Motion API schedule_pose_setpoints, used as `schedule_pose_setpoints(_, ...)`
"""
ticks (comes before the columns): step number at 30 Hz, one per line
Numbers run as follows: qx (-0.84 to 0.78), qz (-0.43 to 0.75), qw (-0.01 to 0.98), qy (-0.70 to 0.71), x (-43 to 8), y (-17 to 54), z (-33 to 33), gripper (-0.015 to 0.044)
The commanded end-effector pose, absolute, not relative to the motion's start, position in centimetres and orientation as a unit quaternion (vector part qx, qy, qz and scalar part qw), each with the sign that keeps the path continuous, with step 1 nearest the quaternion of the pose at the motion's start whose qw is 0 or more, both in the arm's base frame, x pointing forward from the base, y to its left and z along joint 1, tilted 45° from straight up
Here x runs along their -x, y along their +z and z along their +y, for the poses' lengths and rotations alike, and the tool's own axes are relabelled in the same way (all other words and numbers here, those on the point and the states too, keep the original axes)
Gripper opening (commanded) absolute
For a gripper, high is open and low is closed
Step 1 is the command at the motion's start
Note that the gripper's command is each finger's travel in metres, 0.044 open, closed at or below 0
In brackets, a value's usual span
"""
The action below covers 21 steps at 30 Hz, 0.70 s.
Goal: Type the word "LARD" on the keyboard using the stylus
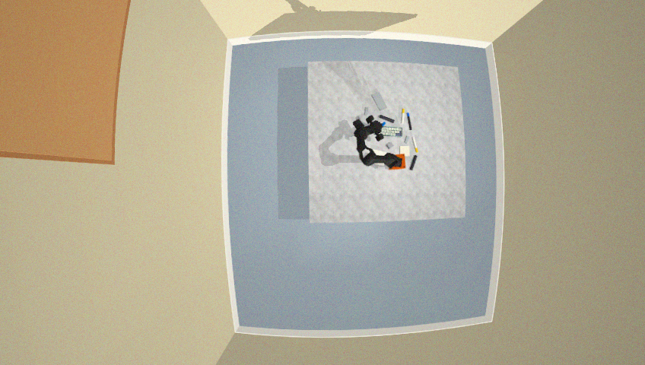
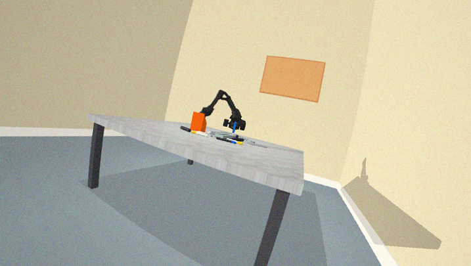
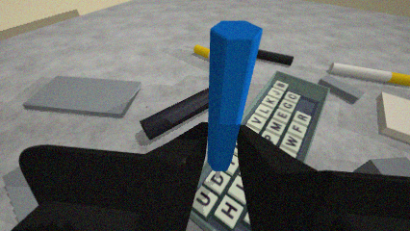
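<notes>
Wrist view: the black parallel jaws grasp the blue hexagonal stylus (image 3: 231, 87), one stylus between two fingers, its top toward twelve o'clock; one grey-green lettered keyboard (image 3: 315, 89) stretches toward one o'clock.

Exterior view: the stylus (image 2: 234, 127) points down toward six o'clock from the jaws (image 2: 234, 124), above the table (image 2: 197, 147).

You look into a plain office-like room: a corkboard (image 1: 56, 77) (image 2: 292, 78) on the wall, a desk (image 1: 384, 194) (image 2: 190, 142) scattered with pens.
</notes>
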<state>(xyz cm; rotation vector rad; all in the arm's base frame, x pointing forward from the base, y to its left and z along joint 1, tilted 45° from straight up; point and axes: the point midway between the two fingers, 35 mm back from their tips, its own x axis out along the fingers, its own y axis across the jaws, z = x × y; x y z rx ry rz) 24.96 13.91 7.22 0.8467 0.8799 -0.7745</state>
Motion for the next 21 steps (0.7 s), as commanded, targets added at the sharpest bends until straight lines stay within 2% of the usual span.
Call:
schedule_pose_setpoints(1, -0.388, 0.4, 0.751, -0.355, -24.98, 7.07, 14.05, 0.0081)
schedule_pose_setpoints(21, -0.388, 0.4, 0.751, -0.355, -24.91, 6.68, 14.43, 0.0081)
